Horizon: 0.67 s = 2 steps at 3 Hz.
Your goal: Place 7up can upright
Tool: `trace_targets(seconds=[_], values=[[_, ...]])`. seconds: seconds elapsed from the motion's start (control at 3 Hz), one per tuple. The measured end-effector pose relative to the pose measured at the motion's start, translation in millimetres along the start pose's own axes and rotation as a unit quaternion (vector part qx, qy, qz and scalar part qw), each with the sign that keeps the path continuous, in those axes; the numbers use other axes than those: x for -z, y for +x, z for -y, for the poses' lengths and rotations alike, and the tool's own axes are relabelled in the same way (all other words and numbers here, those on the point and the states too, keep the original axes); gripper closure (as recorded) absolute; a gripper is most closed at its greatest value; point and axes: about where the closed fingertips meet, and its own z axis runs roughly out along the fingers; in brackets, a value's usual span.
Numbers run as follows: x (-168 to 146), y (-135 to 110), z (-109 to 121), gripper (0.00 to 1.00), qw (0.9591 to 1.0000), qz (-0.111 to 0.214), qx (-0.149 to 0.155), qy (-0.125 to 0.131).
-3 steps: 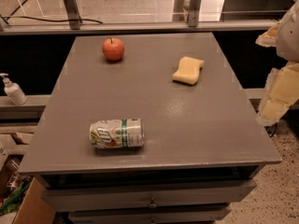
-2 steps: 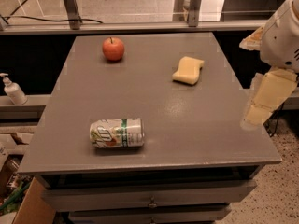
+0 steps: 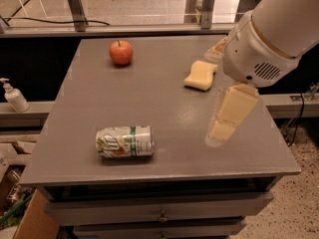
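Observation:
The 7up can (image 3: 124,142) lies on its side near the front left of the grey table (image 3: 164,108), with its silver top toward the right. It is silvery-white with a green band and logo. My gripper (image 3: 222,128) hangs from the large white arm (image 3: 274,29) over the right part of the table. It is well to the right of the can and above the surface, holding nothing that I can see.
A red apple (image 3: 121,52) sits at the back left of the table. A yellow sponge (image 3: 201,75) lies at the back right, just left of the arm. A soap dispenser (image 3: 14,96) stands on a ledge to the left. Drawers are below the table's front edge.
The arm has swung in from the right edge to over the table's right part, toward the left. The can, apple and sponge have not moved.

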Motion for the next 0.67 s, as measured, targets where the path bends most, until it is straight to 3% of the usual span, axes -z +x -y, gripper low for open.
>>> trace_targets(seconds=[0.33, 0.67], values=[[-29.8, -46.7, -14.8, 0.00, 0.9994, 0.028, 0.005, -0.020], [-29.7, -46.7, -14.9, 0.00, 0.9994, 0.028, 0.005, -0.020]])
